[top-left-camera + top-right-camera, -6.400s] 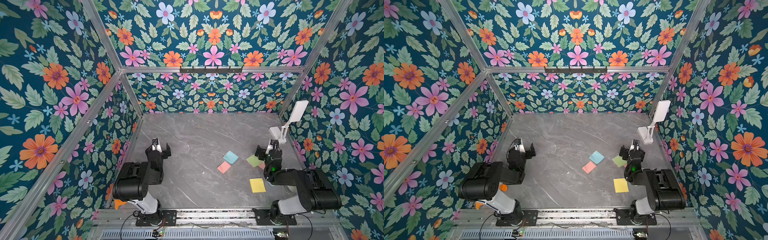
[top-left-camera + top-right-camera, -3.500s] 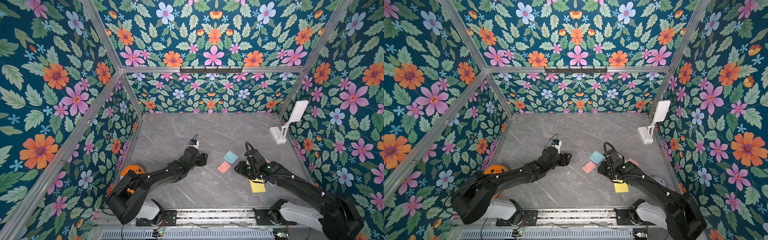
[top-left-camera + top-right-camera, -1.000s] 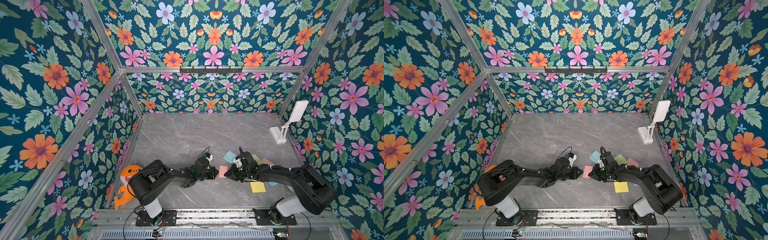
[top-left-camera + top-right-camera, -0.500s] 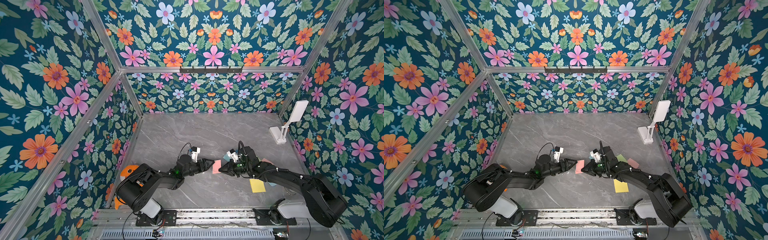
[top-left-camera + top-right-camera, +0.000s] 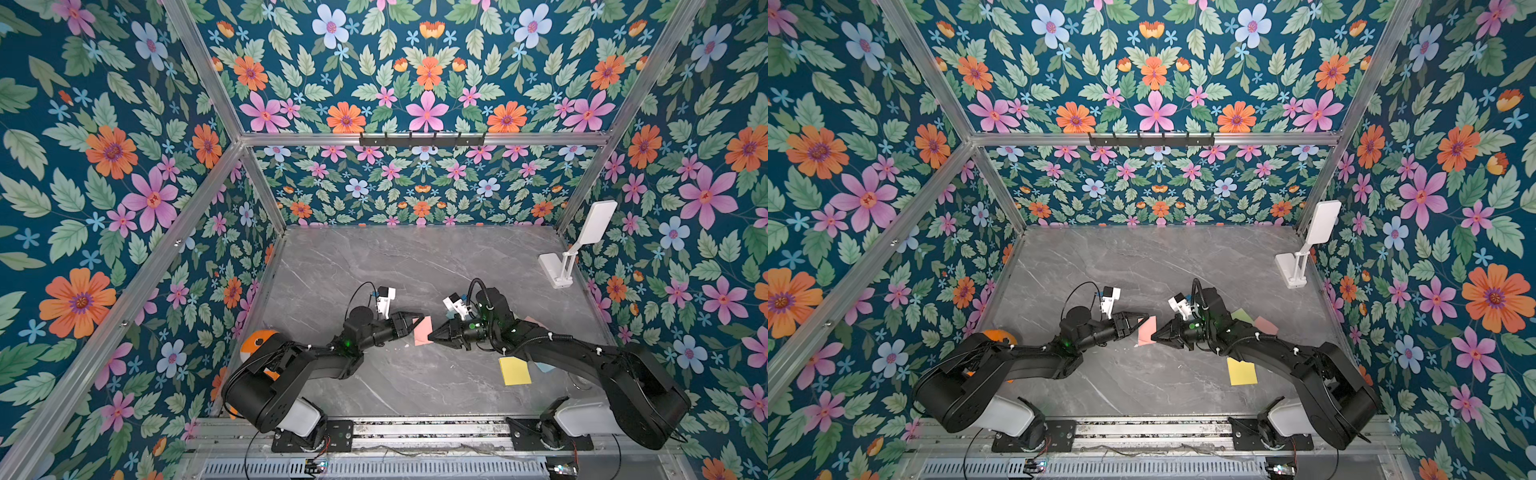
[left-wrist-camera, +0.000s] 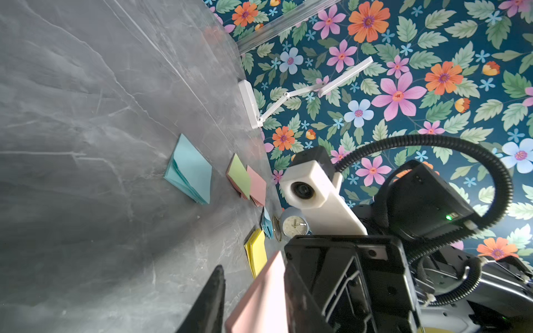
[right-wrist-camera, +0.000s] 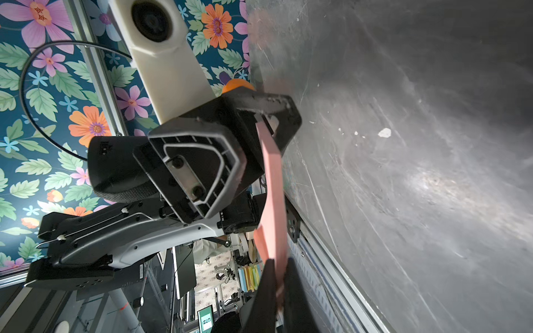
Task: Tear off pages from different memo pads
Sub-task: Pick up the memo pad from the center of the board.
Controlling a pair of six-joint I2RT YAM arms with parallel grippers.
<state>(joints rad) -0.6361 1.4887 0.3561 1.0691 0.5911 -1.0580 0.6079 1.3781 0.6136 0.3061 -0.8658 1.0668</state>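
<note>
Two grippers are working one pad right now. The pink memo pad (image 5: 423,331) is hanging in the air between them, well to the left of the white stand (image 5: 559,266) and nearer the robot bases than it is. The right gripper (image 7: 280,261) is clamping down on one edge of that pad. The left gripper (image 5: 419,323) is reaching around the opposite edge with jaws standing apart, one finger (image 6: 212,294) sitting clear of the paper.

So I'm reading this as the tear getting set up. Next the left jaws are needing to pinch only the outer page (image 6: 259,297), then peel it away.

Room's looking fine: the bare table (image 5: 374,266) is stretching left of the stand. The yellow pad (image 5: 514,370), blue pad (image 6: 190,173) and green pad (image 6: 238,176) are lying nearer the stand.
</note>
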